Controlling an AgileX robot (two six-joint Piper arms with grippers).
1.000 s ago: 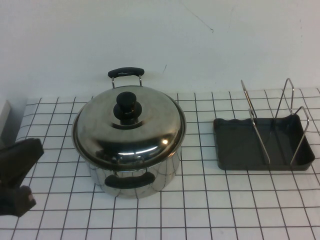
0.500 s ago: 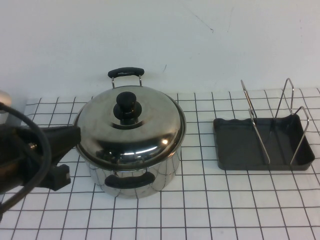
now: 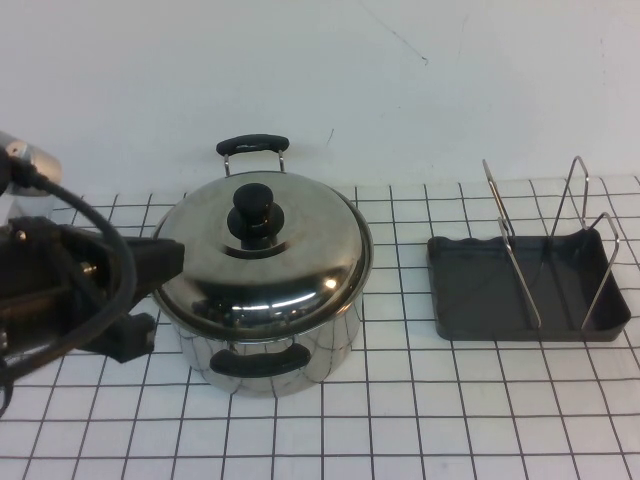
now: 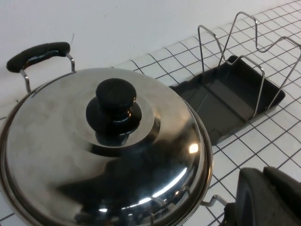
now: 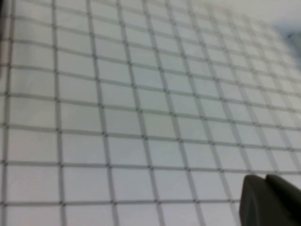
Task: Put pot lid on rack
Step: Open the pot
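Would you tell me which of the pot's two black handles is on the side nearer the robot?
The black handle low on the steel pot's front wall, below the domed lid; the other handle rises behind. The left claw sits beside the pot.

pot lid: shiny silver steel, black knob
rack: dark grey tray, silver wires
table: white, black grid lines

One pot lid, one pot, one rack.
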